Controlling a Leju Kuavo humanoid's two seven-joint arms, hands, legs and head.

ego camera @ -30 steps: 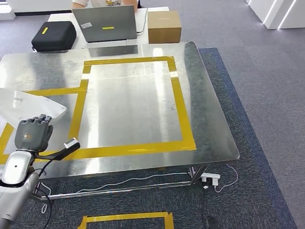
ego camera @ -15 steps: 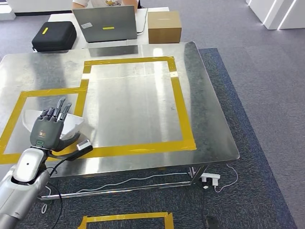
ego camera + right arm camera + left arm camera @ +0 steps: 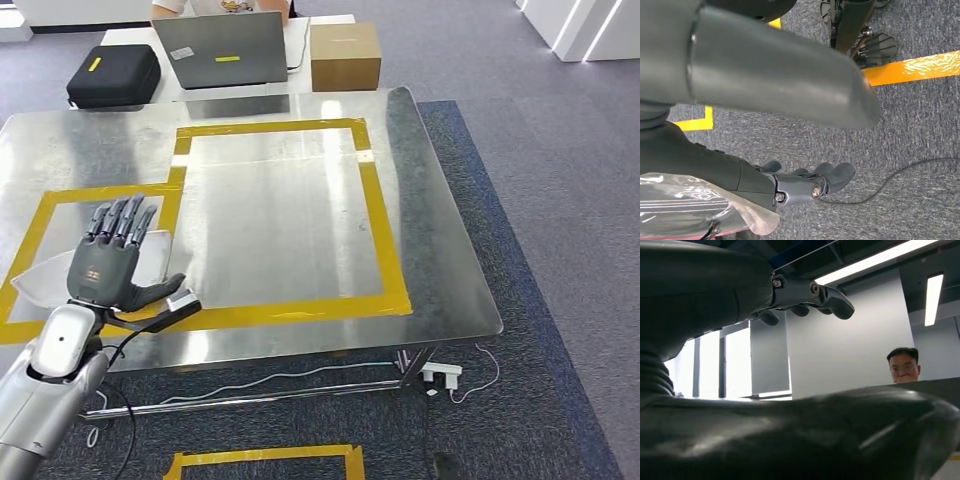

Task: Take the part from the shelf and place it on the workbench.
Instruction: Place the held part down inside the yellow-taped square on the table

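Observation:
The part (image 3: 41, 280) is a thin, silvery, shiny sheet. It lies flat on the steel workbench (image 3: 438, 250), inside the left yellow-taped rectangle. My left hand (image 3: 106, 262) hovers over its right half with the fingers (image 3: 121, 220) spread and the thumb pointing right; the palm hides that portion of the sheet. In the left wrist view the fingers (image 3: 806, 295) and the thumb (image 3: 828, 435) stand apart with nothing between them. My right hand (image 3: 806, 182) hangs over the grey carpet, fingers stretched out and holding nothing.
A laptop (image 3: 223, 48), a cardboard box (image 3: 344, 55) and a black case (image 3: 113, 75) sit on a white table behind the bench, with a person behind the laptop. A large yellow-taped square (image 3: 377, 230) marks the bench's middle. A power strip (image 3: 441, 375) and cables lie underneath.
The part went from raised and tilted in my left hand to lying flat on the bench. The hand moved right and forward, and its fingers spread out.

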